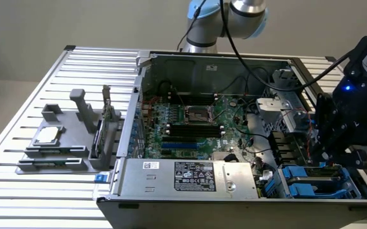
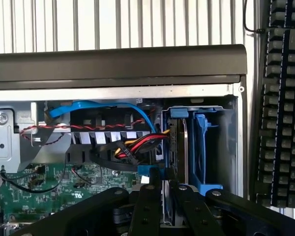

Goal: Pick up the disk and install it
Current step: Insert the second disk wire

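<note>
In the wrist view the disk (image 2: 176,147) stands on edge, a thin grey slab with a blue carrier rail (image 2: 201,147) beside it, inside the blue drive bay at the corner of the open computer case. My gripper (image 2: 167,191) has its black fingers (image 2: 150,201) nearly shut together at the disk's near end. In the exterior view my gripper (image 1: 328,160) hangs over the blue drive bay (image 1: 301,185) at the case's near corner on the exterior view's right, and most of the disk shows there.
Red, yellow, black and blue cables (image 2: 137,142) run right beside the bay. The power supply (image 1: 196,176) and motherboard (image 1: 190,124) fill the case. A grey holder (image 1: 69,138) with a square chip (image 1: 48,135) stands on the slatted table. A keyboard (image 2: 280,98) lies outside the case.
</note>
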`<state>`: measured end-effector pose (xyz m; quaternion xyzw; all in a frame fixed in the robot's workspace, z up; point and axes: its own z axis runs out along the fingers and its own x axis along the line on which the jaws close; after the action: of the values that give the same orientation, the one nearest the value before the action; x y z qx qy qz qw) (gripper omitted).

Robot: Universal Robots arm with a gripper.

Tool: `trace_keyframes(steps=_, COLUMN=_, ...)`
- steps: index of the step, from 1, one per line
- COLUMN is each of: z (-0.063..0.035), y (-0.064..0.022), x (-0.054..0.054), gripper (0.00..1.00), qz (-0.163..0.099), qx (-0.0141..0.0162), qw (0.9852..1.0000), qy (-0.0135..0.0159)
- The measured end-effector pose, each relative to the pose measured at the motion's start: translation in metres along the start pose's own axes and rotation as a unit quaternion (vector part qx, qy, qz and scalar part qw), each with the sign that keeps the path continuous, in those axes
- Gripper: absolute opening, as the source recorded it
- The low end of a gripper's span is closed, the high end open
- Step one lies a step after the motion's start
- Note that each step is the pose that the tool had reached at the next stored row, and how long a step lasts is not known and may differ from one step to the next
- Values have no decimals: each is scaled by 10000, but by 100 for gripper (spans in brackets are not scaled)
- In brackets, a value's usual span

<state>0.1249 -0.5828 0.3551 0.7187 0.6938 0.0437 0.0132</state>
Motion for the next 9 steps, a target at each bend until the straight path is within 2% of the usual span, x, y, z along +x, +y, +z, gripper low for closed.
trace_keyframes(steps=9, z=72, y=-1, x=-78, gripper=16, qz=0, qx=7, qw=10000, qy=7)
